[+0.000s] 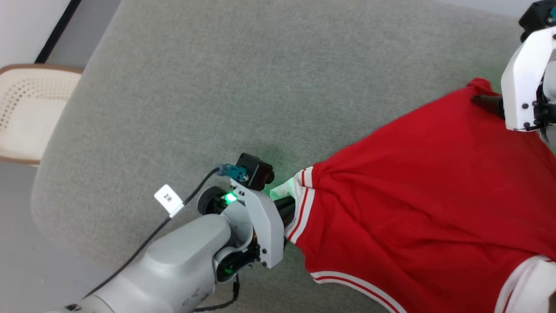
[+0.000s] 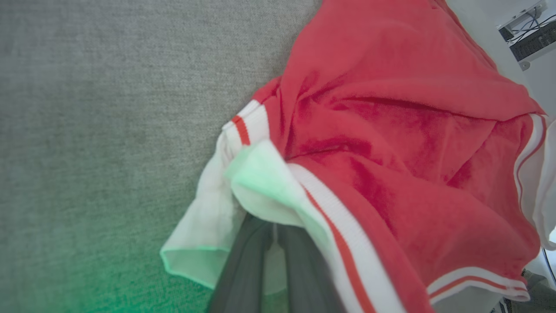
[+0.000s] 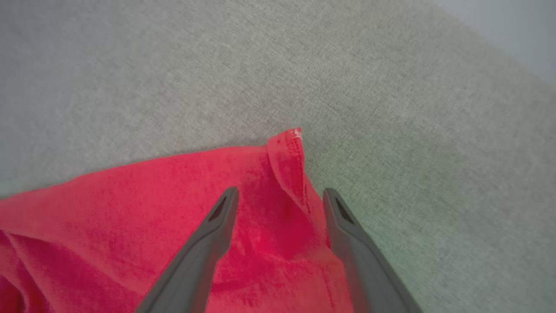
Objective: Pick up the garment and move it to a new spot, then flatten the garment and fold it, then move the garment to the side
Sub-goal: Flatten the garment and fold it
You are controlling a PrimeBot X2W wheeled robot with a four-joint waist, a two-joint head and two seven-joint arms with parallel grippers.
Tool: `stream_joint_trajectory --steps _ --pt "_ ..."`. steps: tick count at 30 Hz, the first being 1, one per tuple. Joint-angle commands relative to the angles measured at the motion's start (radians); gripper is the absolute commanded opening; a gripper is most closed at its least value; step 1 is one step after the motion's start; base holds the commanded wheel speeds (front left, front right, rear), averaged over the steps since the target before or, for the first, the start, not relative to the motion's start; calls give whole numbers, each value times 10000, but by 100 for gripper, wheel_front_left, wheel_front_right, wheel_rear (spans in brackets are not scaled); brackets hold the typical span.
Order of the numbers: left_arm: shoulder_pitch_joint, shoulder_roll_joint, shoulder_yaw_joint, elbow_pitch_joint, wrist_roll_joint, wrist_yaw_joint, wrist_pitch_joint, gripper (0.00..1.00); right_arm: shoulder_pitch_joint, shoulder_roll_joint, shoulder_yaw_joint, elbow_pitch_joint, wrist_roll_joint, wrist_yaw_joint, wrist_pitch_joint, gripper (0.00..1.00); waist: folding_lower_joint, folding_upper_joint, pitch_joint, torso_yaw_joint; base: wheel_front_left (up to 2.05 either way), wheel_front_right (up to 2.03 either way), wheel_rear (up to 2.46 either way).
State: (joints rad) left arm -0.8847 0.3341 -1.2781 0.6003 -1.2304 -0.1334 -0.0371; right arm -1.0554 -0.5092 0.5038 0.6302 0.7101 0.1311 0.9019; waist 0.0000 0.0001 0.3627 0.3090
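The red garment (image 1: 412, 195) lies rumpled on the grey cushion, spreading from the middle to the right edge of the head view. Its white sleeve and red-and-white striped trim face my left gripper (image 1: 284, 206). In the left wrist view that gripper (image 2: 273, 226) is shut on the white sleeve fabric of the garment (image 2: 391, 108), which drapes over the fingertips. My right gripper (image 1: 484, 101) is at the garment's far corner. In the right wrist view it (image 3: 280, 195) stands open, its fingers (image 3: 226, 213) straddling the folded red corner of the garment (image 3: 130, 208) without pinching it.
The wide grey upholstered surface (image 1: 217, 87) extends left and away from the garment. A cream basket stands past its left edge, on pale floor. A black cable with a white tag (image 1: 168, 200) runs along my left forearm.
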Motion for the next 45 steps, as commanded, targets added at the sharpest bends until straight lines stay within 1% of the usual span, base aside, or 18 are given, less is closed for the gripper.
stream_joint_trajectory --steps 1,5,8,9,10,11,14,17,21,26,29,32,34,35,41,45 --pt "45 -55 -86 164 24 56 63 4 -144 136 -43 297 -33 -8 207 100 0 -1 209 209 0 0 0" --pt "25 -104 -89 223 -8 79 31 2 -483 467 -137 1378 -330 -8 868 100 0 -1 294 277 0 0 0" --pt "11 -122 -91 249 -62 88 4 3 -493 765 -221 1869 -448 -8 1094 100 0 -1 331 295 0 0 0" --pt "5 -125 -94 265 -72 90 -1 2 -512 798 -226 1952 -493 -8 1067 47 0 -1 343 295 0 0 0" --pt "-4 -129 -94 280 -86 90 -3 2 -554 807 -249 2027 -554 -8 988 7 0 -1 354 294 0 0 0" --pt "-2 -127 -92 297 -98 91 -4 2 -566 827 -264 2081 -581 -8 946 0 0 -1 359 288 0 0 0" --pt "-7 -93 -92 347 -166 111 -1 0 -573 858 -333 2167 -562 -8 836 0 0 -1 349 237 0 0 0" --pt "15 1 -86 411 -245 113 23 0 -655 861 -396 2161 -554 -8 622 0 0 -1 297 113 0 0 0" --pt "-186 248 -79 504 -329 121 213 0 -723 903 -407 2028 -429 -8 178 0 0 -1 97 -155 0 0 0" --pt "-787 806 -48 579 -415 85 466 0 -791 972 -215 1698 -184 -8 -702 0 0 -1 -384 -653 0 0 0" --pt "-1338 1129 -45 507 -410 43 817 0 -900 947 -68 1468 11 -8 -1280 0 0 -1 -707 -991 0 0 0" --pt "-1883 1619 -43 482 -441 41 1211 0 -1007 917 205 1226 176 -10 -1907 0 0 -1 -1053 -1384 0 0 0" --pt "-2272 1954 -45 464 -428 43 1492 0 -1106 852 386 1060 303 -10 -2397 0 0 -1 -1242 -1639 0 0 0" --pt "-2272 1954 -45 464 -428 43 1492 0 -1106 852 386 1060 303 -10 -2397 0 0 -1 -1242 -1639 0 0 0" --pt "-3359 2758 -50 442 -305 43 2299 0 -1363 634 821 772 720 -13 -3729 0 0 -1 -1709 -2349 0 0 0" --pt "-3957 3120 -51 453 -18 46 2708 0 -1549 412 1138 649 826 -15 -4570 0 0 -1 -2003 -2801 0 0 0"
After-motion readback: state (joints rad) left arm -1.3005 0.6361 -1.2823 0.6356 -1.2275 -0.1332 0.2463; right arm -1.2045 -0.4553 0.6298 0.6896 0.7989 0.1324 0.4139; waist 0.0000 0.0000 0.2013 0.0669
